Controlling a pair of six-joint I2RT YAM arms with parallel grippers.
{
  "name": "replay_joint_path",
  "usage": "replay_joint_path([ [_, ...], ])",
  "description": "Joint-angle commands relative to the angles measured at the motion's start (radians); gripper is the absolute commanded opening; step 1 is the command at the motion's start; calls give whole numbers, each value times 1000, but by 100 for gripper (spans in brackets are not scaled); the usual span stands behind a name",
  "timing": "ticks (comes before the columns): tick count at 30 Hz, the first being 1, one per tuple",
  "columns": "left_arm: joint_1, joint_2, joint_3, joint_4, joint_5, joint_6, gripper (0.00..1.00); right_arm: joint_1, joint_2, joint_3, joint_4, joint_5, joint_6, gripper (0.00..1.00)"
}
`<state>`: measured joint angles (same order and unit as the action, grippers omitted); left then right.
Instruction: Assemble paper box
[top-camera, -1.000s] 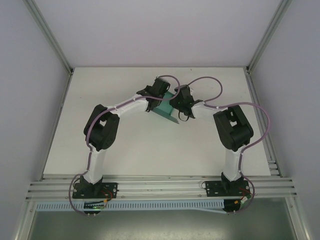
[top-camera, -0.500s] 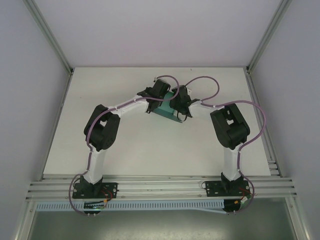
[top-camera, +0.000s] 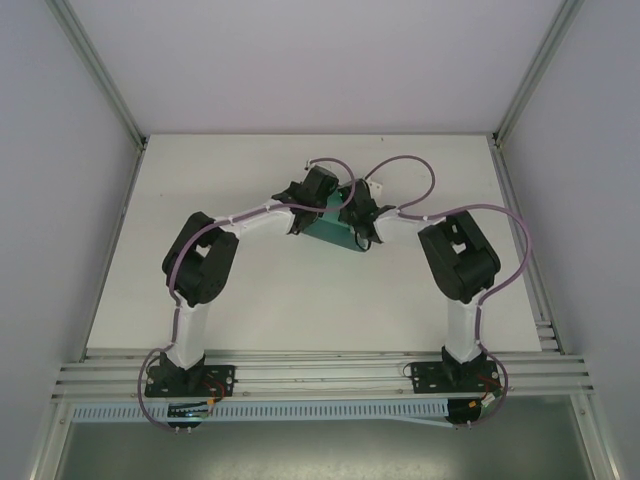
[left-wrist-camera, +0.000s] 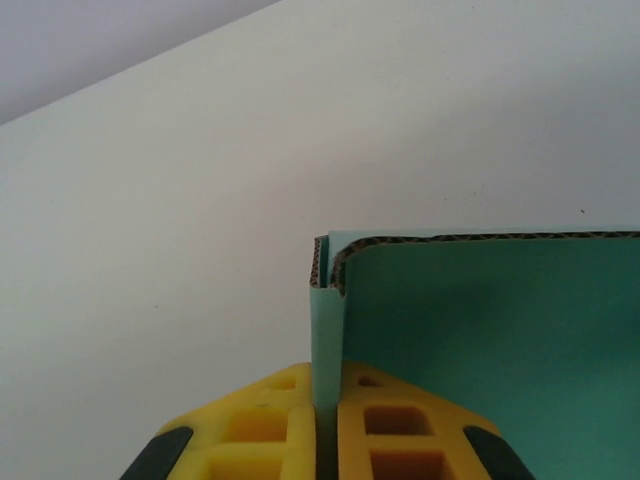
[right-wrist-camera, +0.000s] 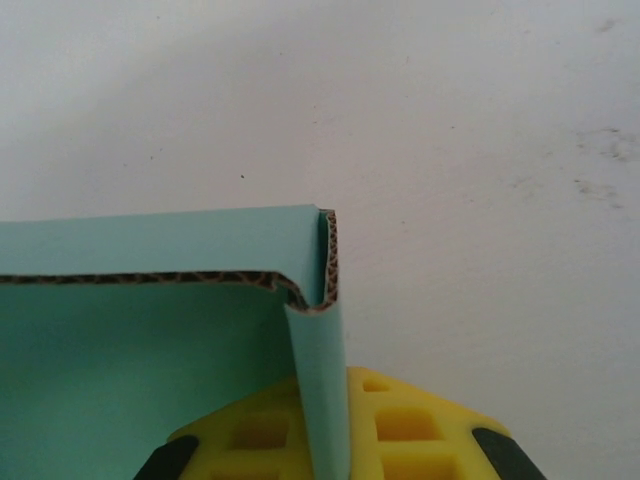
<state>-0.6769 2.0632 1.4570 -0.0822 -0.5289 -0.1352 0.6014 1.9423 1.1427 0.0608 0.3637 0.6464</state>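
free to pass over the bare table (top-camera: 270, 310) across the near half, between the left arm's elbow (top-camera: 200, 262) and the right arm's elbow (top-camera: 462, 262), and forward to the mounting rail (top-camera: 320, 372). free as well along the far strip of surface under the back wall (top-camera: 320, 70). blocked in the middle by the paper box (top-camera: 333, 235), pinched at each upright corner fold: left gripper (left-wrist-camera: 327, 430) clamped on one, right gripper (right-wrist-camera: 330, 435) clamped on the other. crowded just behind by looping purple cables (top-camera: 405, 165). hemmed left and right by slanting aluminium posts (top-camera: 100, 75) and plain side panels. perhaps a slim gap under the box's near edge; hard to judge from overhead.
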Motion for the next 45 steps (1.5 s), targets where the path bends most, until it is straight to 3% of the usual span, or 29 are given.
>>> replay_joint_path([
  [1, 4, 6, -61, 83, -44, 14, 10, 21, -79, -74, 125, 172, -69, 0],
  [5, 5, -14, -109, 113, 22, -21, 21, 43, -104, -128, 199, 198, -117, 0],
  [11, 24, -54, -143, 142, 76, -57, 27, 64, -113, -186, 265, 177, -167, 0],
  [21, 46, -42, -157, 196, 115, -51, 26, 72, -123, -198, 255, 162, -176, 0],
  [28, 52, 24, -130, 181, -48, -39, 7, 90, -143, -213, 239, 191, -183, 0],
  [34, 71, 50, -119, 130, -204, 33, 4, 90, -174, -233, 178, 249, -175, 0],
  [42, 96, 59, -76, -52, -394, -90, 9, 90, -191, -233, 153, 282, -174, 0],
  [45, 103, 64, -50, -112, -383, -147, 11, 90, -193, -232, 152, 282, -166, 0],
])
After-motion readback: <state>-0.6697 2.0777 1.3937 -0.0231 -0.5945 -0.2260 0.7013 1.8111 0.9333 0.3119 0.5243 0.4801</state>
